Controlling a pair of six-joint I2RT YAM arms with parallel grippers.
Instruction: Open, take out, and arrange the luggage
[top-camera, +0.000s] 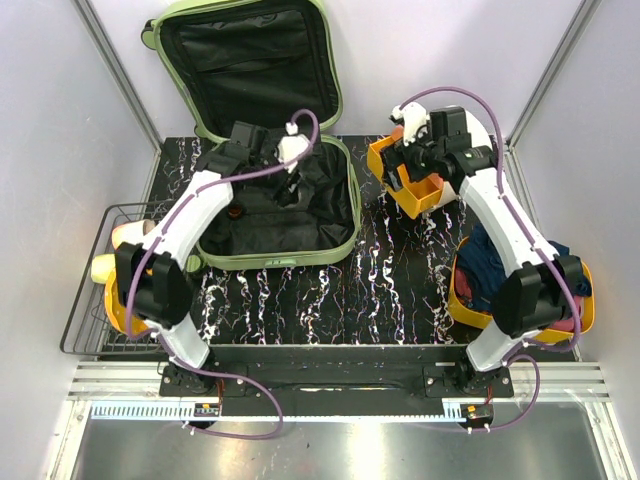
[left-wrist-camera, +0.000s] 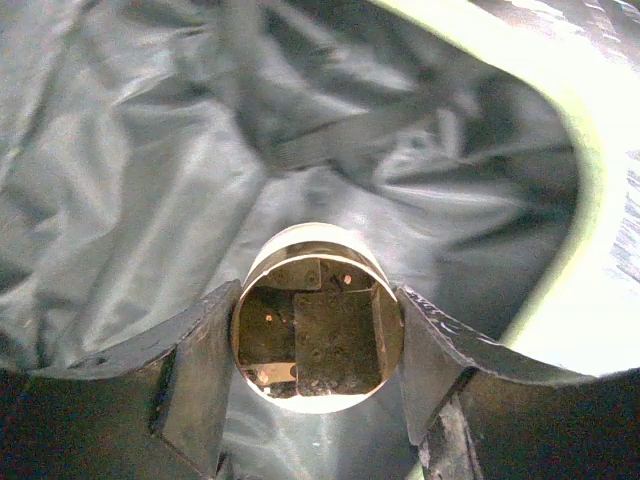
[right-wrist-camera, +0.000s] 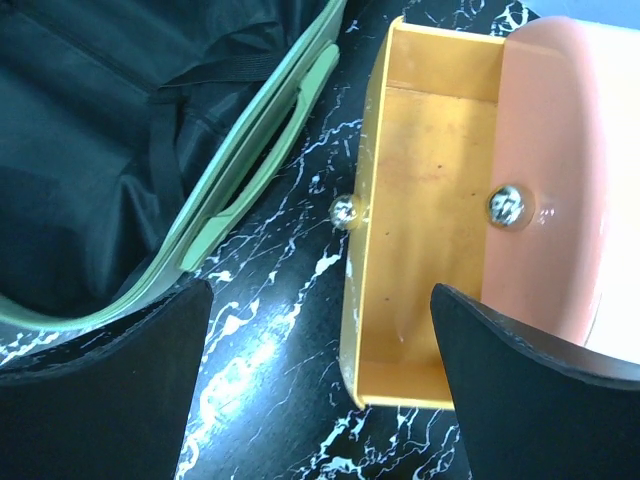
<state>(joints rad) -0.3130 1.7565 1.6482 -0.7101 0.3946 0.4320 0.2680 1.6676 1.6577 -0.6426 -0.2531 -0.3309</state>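
Your left pincer (left-wrist-camera: 318, 305) is down in the base half of the large pale-green hard-shell suitcase (top-camera: 270, 260). The suitcase lies open on the black white-veined tabletop (top-camera: 380, 290) with its lid raised at the back. The pincer's fingers press both sides of a round white-rimmed cylinder (left-wrist-camera: 318, 350) over the black lining, gripping it. Your right pincer (right-wrist-camera: 320, 370) gapes wide and holds nothing. One finger is over the tabletop, the other over the yellow-orange plastic bin (right-wrist-camera: 420, 200) beside the suitcase.
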